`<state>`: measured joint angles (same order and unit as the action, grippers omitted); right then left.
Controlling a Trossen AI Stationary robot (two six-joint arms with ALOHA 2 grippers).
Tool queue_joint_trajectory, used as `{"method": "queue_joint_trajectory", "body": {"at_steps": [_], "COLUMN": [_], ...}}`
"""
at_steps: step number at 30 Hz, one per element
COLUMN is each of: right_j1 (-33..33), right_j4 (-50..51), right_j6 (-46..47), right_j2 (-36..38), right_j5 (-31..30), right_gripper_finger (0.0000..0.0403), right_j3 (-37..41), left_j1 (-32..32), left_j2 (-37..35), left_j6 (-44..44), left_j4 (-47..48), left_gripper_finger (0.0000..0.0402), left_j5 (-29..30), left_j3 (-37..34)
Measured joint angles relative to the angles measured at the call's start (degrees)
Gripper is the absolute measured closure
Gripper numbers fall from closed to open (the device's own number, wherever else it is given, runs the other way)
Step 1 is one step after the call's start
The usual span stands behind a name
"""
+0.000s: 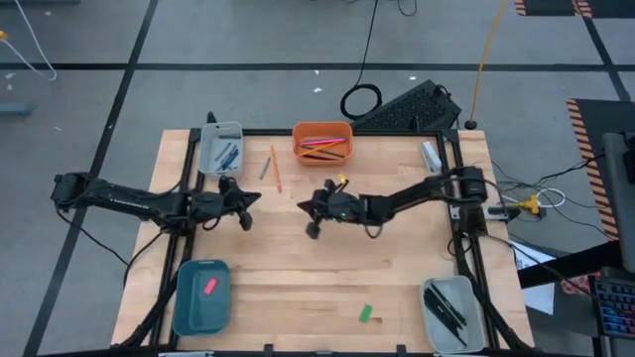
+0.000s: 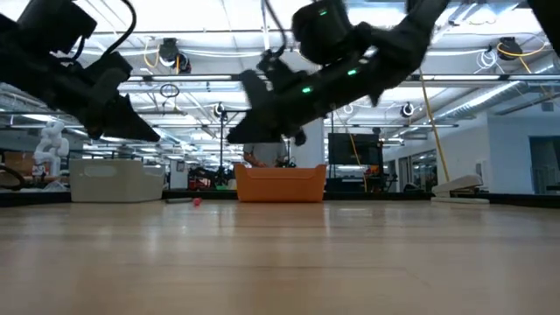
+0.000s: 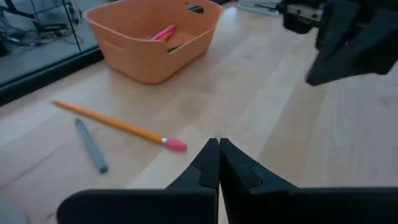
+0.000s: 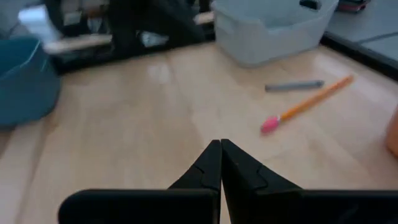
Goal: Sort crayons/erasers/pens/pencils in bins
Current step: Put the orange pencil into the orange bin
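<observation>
Both jaws pinched empty; slim orange wooden pencil [image 3: 112, 123], probably light and stiff, wants a mid-shaft pinch by right gripper.

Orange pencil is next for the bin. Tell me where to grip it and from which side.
Grip the orange pencil mid-shaft, coming straight down with the fingers across its length. It lies flat on the table, so only its long sides offer hold. The grey crayon sits close near the plain end, so stay toward the middle or the pink eraser tip.
</observation>
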<state>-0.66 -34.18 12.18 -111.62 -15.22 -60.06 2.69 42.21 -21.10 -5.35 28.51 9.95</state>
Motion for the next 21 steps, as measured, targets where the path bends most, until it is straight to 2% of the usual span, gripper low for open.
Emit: {"method": "queue_joint_trajectory", "body": {"at_steps": [5,11,15,21], "right_j1": [2.4,4.0,4.8,5.5], "right_j4": [-0.6,-0.2,-0.5,-0.7], "right_j6": [0.4,0.8,1.7,4.7], "right_j2": [-6.3,-12.7,-17.7,-22.6], "right_j5": [-0.5,-8.2,-10.6,-10.8], "right_gripper_finger": [0.0403,0.0383,0.0342,0.0249], "right_j3": [-6.5,-12.7,-17.7,-22.8], "left_j1": [-2.0,-4.0,-4.9,-5.3], "left_j2": [-3.7,-3.9,-4.3,-4.4], "left_j6": [1.7,3.3,4.3,4.5], "left_j4": [-1.5,-3.4,-3.7,-3.9], "left_gripper_finger": [0.0398,0.0397,0.0397,0.0397], "left_j5": [-0.2,-1.3,-2.3,-3.0], "left_j3": [-3.0,-3.0,-3.0,-3.0]}}
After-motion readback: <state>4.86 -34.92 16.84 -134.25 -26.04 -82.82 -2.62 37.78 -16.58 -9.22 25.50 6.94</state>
